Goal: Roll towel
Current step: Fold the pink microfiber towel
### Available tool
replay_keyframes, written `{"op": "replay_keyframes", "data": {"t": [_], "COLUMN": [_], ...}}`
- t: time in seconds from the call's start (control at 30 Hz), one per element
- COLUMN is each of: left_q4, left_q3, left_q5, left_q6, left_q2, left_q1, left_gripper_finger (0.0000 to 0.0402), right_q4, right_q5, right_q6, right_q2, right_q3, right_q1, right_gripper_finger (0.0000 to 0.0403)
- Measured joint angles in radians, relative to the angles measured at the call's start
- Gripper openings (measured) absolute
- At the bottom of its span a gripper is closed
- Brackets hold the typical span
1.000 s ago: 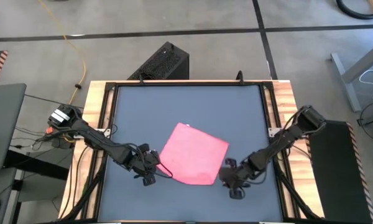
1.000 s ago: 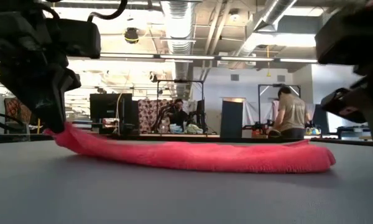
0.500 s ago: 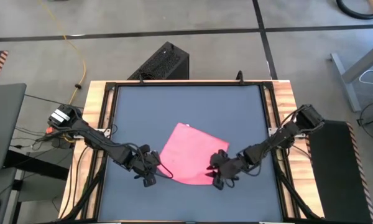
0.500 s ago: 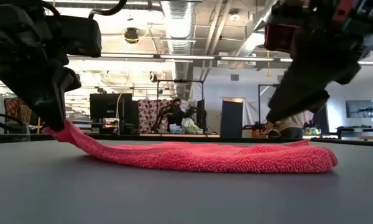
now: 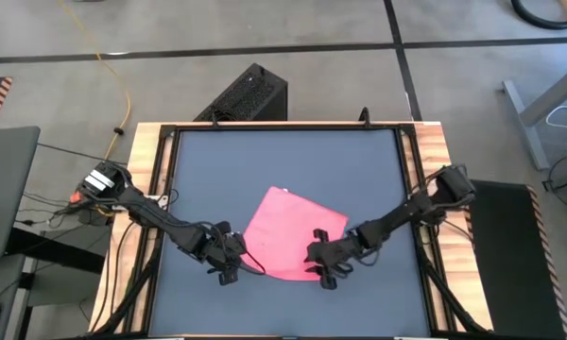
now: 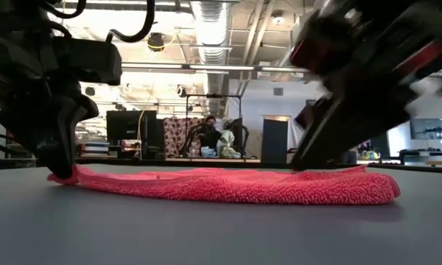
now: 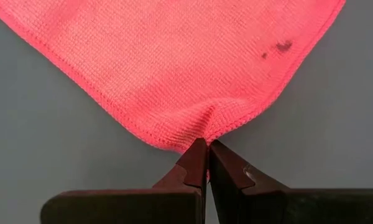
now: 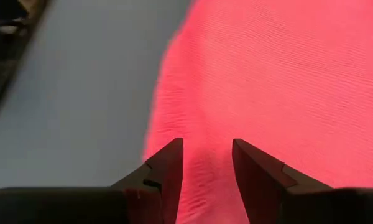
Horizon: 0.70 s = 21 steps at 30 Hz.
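The pink towel [image 5: 295, 234] lies spread flat on the dark grey tabletop [image 5: 265, 161], toward the near edge, turned like a diamond. My left gripper [image 5: 236, 268] is at its near-left corner, shut on it. My right gripper [image 5: 319, 268] stands open over the towel's near-right part, close to the near edge. In the right wrist view its two fingers [image 8: 169, 163] straddle a strip of the cloth [image 8: 267, 74]. Whether they touch it I cannot tell. My left gripper pinches the tip of the towel's near-left corner [image 7: 205, 132] between its two fingers. The fingers slant steeply down from the table's near-left side. The cloth puckers at the fingertips. The held corner [image 6: 68, 175] sits just above the table, and the rest lies flat.
Bare tabletop spreads over the far quarter and on both sides of the towel. A wooden frame [image 5: 146, 170] borders the table. A black box [image 5: 246, 94] stands on the floor beyond the far edge. People [image 6: 210, 136] are far back in the room.
My right gripper has swung toward the table's left, from beside the towel's near-right corner to over the cloth, and has tipped further down. The corner held by my left gripper has sunk from a raised peak to just above the table; the rest of the towel has stayed put.
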Motion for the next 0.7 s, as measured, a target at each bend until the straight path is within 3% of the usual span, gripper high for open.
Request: {"op": "replay_keyframes", "data": {"t": [0.43, 0.7], "left_q4": [-0.001, -0.001], "left_q3": [0.0, 0.0], "left_q5": [-0.001, -0.01], "left_q6": [0.004, 0.015], "left_q2": [0.0, 0.0], "left_q1": [0.0, 0.0], "left_gripper_finger": [0.0, 0.0], "right_q4": [-0.057, -0.042], "right_q5": [-0.079, -0.081], "right_q6": [0.018, 0.026], "right_q2": [0.027, 0.015], "right_q3": [0.024, 0.024], "right_q1": [-0.014, -0.012], "right_gripper_finger": [0.0154, 0.0055]}}
